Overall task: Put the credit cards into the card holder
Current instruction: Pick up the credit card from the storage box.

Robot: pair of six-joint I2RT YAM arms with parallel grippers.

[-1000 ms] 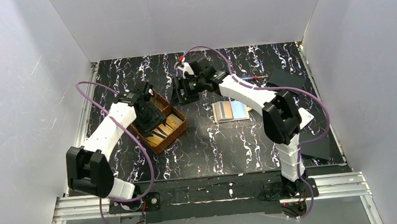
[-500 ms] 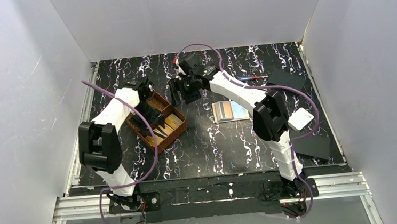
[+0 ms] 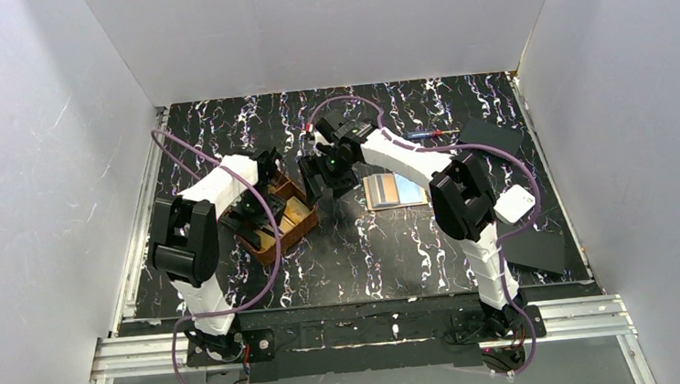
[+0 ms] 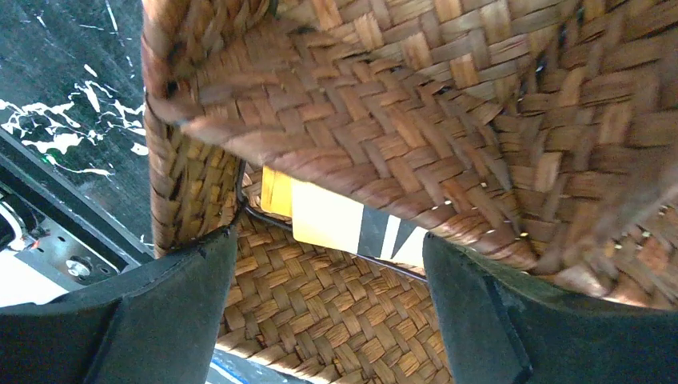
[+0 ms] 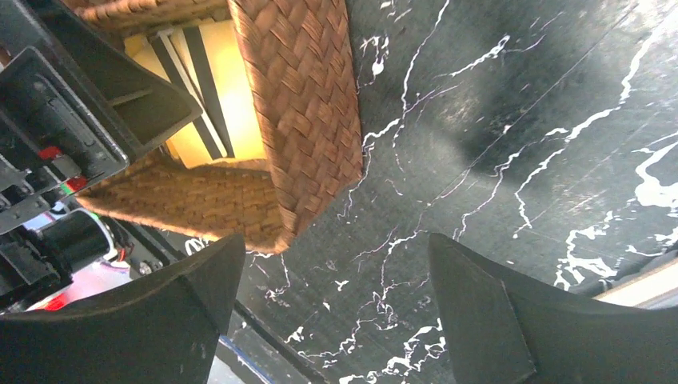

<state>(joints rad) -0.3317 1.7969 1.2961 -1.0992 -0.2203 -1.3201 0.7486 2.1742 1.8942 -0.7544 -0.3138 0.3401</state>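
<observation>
Two empty hands, both wide: left hand (image 4: 324, 268) down in the woven tray (image 4: 416, 88), credit cards (image 4: 328, 222) just ahead, right hand (image 5: 336, 276) beside the tray, card holder (image 3: 395, 189) nearby on the surface (image 3: 368, 249), so pinch one card's edge only.

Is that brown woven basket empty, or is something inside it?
Not empty: tan cards with dark stripes lie inside the woven basket, visible in both wrist views.
</observation>
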